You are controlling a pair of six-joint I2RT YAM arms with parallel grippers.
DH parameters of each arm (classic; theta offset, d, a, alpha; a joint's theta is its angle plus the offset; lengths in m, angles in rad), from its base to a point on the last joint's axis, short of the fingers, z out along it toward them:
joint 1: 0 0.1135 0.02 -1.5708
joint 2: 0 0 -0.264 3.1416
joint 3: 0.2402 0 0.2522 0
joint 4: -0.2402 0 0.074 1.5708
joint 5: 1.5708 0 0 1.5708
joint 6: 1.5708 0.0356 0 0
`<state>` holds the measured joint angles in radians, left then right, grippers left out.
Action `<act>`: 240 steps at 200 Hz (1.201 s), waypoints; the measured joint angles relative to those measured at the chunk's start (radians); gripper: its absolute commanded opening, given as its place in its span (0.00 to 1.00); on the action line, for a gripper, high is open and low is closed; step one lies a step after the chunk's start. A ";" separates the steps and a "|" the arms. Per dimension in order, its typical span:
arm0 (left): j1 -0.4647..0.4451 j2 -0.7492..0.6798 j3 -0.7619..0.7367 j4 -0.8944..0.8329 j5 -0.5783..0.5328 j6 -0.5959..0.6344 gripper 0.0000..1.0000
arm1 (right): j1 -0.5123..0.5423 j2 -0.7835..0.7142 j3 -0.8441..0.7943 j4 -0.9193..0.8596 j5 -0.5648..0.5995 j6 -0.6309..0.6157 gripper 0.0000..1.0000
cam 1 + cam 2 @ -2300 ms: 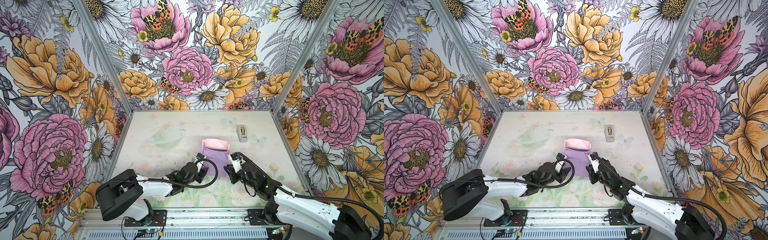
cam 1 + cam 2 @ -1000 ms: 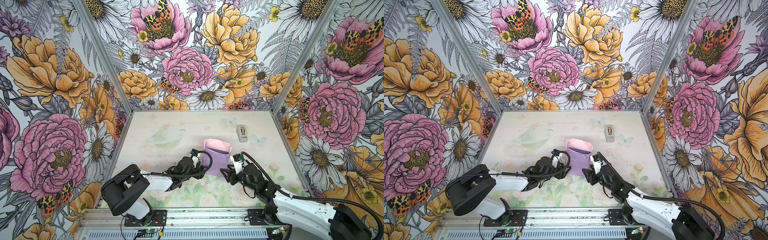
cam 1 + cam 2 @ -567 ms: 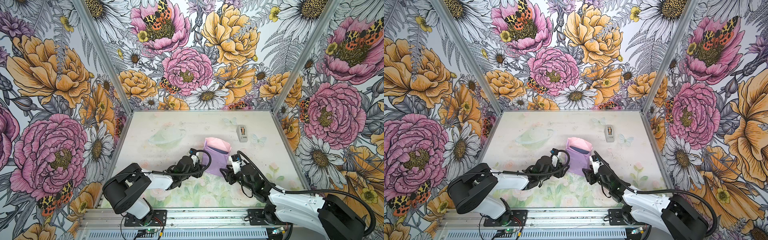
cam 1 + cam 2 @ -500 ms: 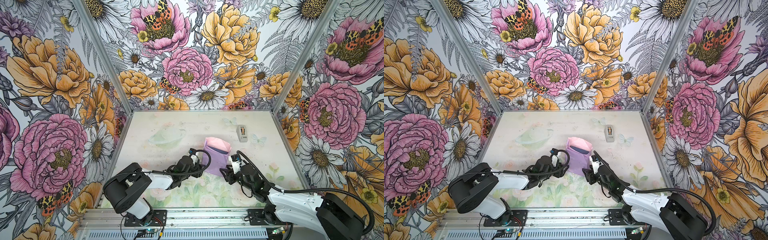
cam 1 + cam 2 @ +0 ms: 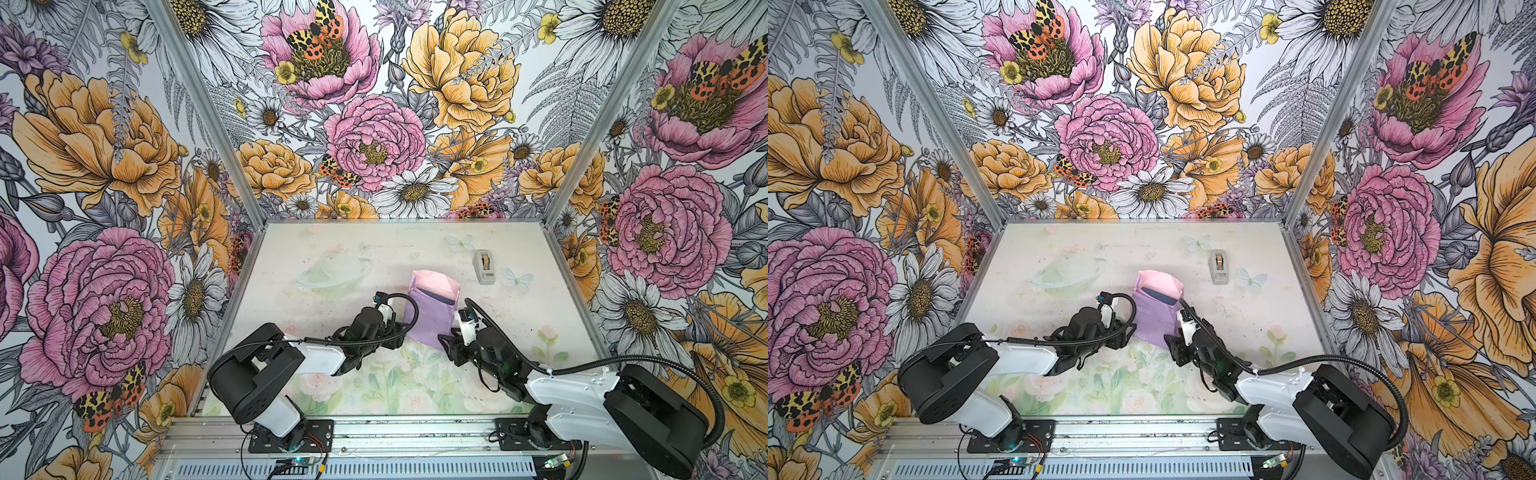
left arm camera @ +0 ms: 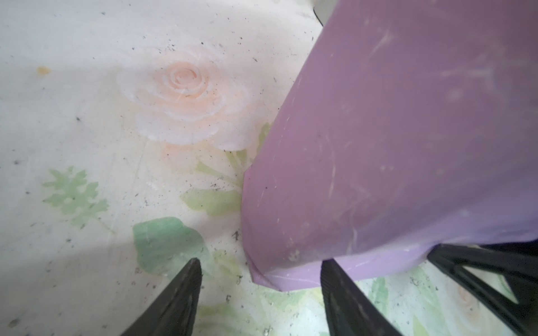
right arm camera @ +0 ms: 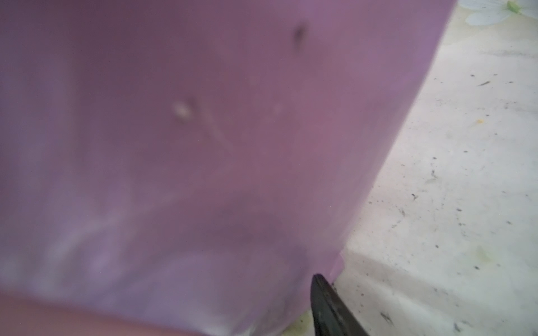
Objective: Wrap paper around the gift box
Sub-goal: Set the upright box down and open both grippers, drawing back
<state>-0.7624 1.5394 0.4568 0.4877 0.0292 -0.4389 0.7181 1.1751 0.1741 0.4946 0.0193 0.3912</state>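
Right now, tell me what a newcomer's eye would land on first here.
The floral wallpaper of huge peonies and daisies on all three walls dominates both top views. At the middle of the table, the lilac paper is folded up over the navy gift box, only a sliver showing, with the left gripper and right gripper at its near corners. A grey tape dispenser stands apart, towards the back right.
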 measured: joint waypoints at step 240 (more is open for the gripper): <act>0.210 -0.020 0.274 -0.328 0.115 -0.134 0.71 | -0.183 -0.066 0.332 -0.739 -0.104 0.459 0.51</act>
<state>-0.5526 1.5196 0.7307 0.1596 0.1444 -0.5732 0.5350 1.1088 0.5060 -0.2443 -0.0845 0.8501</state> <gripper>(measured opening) 0.716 0.515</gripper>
